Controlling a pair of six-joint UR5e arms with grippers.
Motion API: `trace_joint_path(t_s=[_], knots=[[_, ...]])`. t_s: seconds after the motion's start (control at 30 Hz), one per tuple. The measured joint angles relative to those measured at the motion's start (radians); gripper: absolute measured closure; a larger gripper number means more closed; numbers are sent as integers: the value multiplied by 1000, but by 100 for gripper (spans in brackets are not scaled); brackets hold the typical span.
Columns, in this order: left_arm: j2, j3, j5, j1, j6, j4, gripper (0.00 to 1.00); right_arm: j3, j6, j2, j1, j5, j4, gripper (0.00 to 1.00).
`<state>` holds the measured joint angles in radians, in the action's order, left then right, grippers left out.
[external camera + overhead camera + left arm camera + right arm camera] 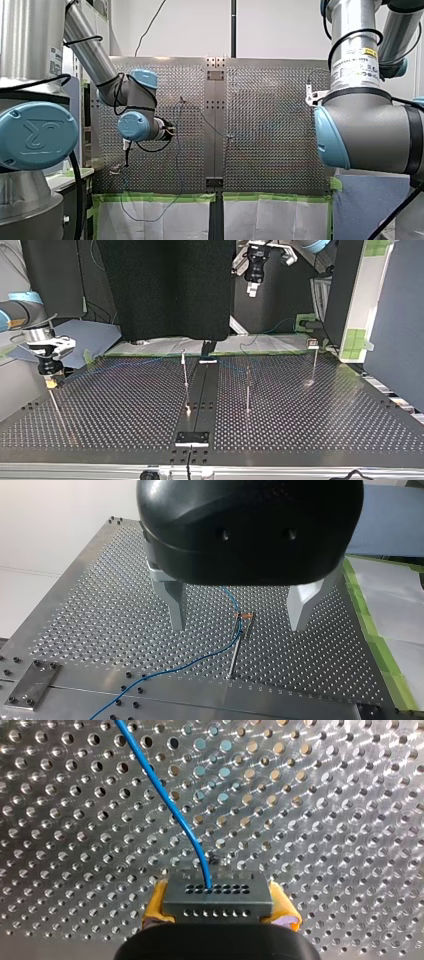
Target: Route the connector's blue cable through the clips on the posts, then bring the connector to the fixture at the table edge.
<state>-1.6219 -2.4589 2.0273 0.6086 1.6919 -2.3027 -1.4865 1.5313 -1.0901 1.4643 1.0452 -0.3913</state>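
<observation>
Right claw (218, 906): clamped on the connector (218, 895), one yellow pad (156, 906) against each end of the grey block. The blue cable (165, 800) leaves the connector's top face and runs away ahead of the claw over the perforated surface (325, 820). The connector hangs well above the surface.

Left claw (237, 625): metal fingers (175, 602) wide apart, holding nothing and touching nothing. It is above a thin post (239, 647) whose top carries an orange clip (243, 615). The cable passes through that clip, then runs on through the air above the surface and off past a row of bolts.

View differences:
- Only the right wrist view shows the grip on the connector and the rows of holes in its face.
- Only the left wrist view shows the cable seated in the clip.
- The top view gives the heights. The right claw is well above the surface at that view's left. The left claw is well above the surface, near that view's top edge. Three upright posts stand apart across the middle, with a small plate (192, 438) at the near edge.
- The front view shows the left claw over the surface's left half. The right claw is hidden behind its own arm.
</observation>
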Motion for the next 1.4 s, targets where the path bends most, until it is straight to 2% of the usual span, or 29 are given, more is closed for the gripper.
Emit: trace_joint_path(t_s=[0.5, 0.83, 1.4], knots=[[0, 0, 2, 2, 0, 0, 0, -5, -1, 6, 2, -1, -7, 100], [0, -1, 3, 3, 0, 0, 0, -6, -10, 21, 2, -2, -25, 100], [-1, -1, 3, 0, 1, 0, 0, 0, -5, 21, 8, -20, -43, 100]])
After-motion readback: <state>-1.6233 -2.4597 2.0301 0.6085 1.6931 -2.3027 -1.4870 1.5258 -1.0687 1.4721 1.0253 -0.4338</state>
